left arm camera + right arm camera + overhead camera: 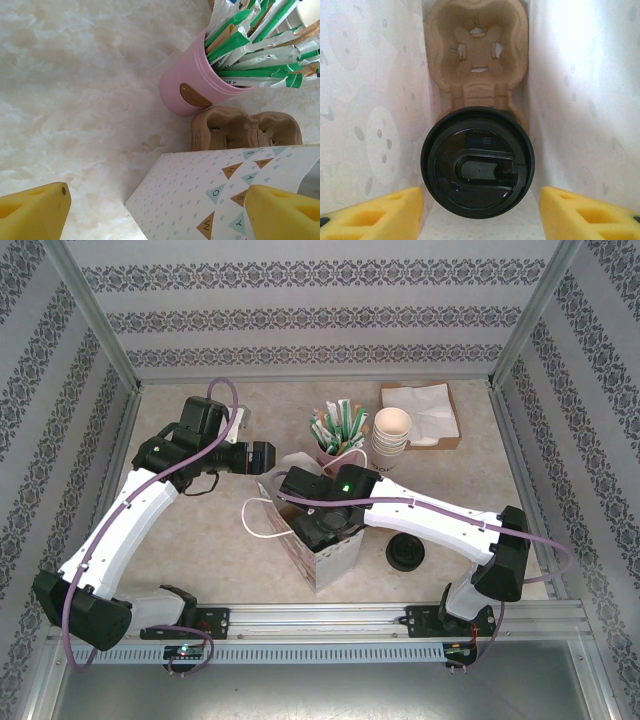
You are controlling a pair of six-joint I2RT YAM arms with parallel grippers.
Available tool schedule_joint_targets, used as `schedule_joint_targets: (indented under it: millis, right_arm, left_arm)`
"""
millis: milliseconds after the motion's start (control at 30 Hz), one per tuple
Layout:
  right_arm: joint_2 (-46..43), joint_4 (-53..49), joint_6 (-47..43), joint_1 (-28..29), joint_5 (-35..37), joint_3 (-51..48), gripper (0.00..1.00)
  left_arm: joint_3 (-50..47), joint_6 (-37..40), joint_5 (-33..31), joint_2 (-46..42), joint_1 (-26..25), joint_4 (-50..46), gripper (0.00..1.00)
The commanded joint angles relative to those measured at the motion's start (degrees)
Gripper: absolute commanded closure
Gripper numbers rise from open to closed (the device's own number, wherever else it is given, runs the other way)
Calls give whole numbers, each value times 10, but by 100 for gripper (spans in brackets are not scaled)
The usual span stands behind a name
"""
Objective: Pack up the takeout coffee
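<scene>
The takeout coffee (477,162), seen from above as a round black lid, stands inside the patterned paper bag (380,125) in one pocket of a brown cardboard carrier (477,50). My right gripper (481,200) hangs over it inside the bag (312,545). Its yellow fingertips (380,215) stand apart on either side of the lid, clear of it. My left gripper (156,200) is wide open beside the bag's outer wall (220,190), holding nothing. From above, the left gripper (262,455) is at the bag's far left corner, and the right gripper (325,530) reaches into the bag's mouth.
A pink cup of sachets (338,435) stands just behind the bag, with a stack of lidless cream cups (392,435) and a napkin tray (425,415) to its right. A loose black lid lies right of the bag. A cardboard carrier (245,127) sits between the pink cup (192,90) and the bag.
</scene>
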Motion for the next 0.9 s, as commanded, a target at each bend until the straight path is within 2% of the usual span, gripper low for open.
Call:
schedule_joint_targets:
  millis: [0,867]
  right_arm:
    - [-10,-17,-5,-5,-4,12,39]
    - [-21,-13,-4,0,-16,8,43]
  left_arm:
    - [18,-3,-9,4,-11,-13,9]
    - [37,-8,-19,11,-23,-13,9]
